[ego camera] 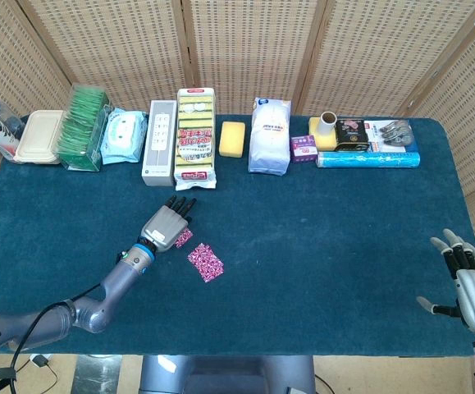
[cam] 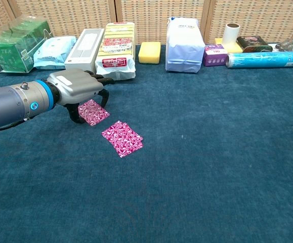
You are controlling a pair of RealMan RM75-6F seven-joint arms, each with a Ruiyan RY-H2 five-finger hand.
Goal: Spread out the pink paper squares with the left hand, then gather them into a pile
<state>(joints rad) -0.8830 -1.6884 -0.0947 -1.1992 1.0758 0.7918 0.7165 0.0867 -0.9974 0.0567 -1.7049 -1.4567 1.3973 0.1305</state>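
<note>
My left hand (cam: 80, 87) is down at the table, thumb and finger closing on the edges of the upper of 3 pink paper squares (cam: 93, 111) on the blue tabletop (cam: 212, 152); the lower two lie overlapping just beside. My right hand (ego camera: 471, 287) rests open, well apart.

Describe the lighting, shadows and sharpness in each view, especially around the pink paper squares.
Head view: even, soft light, no glare; the pink squares are small but sharp. Chest view: equally even light; the left hand casts a faint shadow on the blue cloth over the nearer-to-hand square; the patterns read crisply, with no motion blur.
</note>
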